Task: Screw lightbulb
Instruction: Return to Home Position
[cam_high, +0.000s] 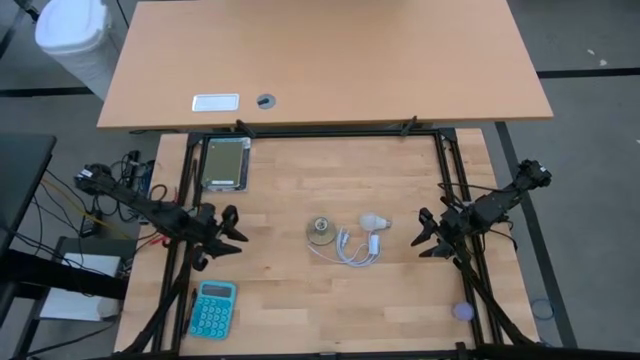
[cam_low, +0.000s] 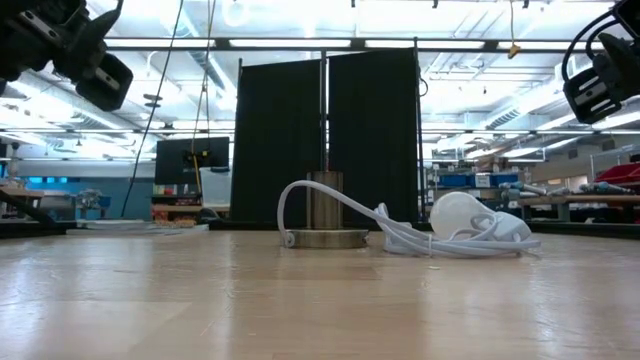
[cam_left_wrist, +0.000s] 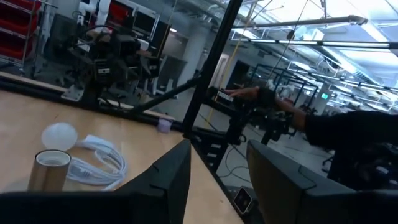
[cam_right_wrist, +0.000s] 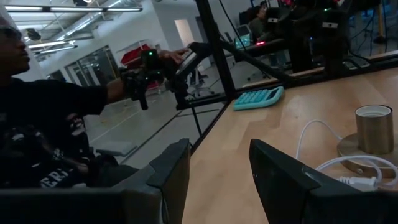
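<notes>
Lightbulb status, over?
Left pincer open, empty, left side. Right pincer open, empty, right side. Lightbulb out of socket, lying beside it. Cord coiled nearby.

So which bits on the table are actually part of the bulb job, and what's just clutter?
Job:
- lightbulb, lying out of and beside the socket
- white cord
- left end effector and right end effector, both open, held up at either side

Lying about:
- teal calculator
- silvery rectangular item
- small purple disc

Table (cam_high: 300, 300) with lightbulb (cam_high: 373, 221), socket (cam_high: 321, 230), calculator (cam_high: 213, 308)
</notes>
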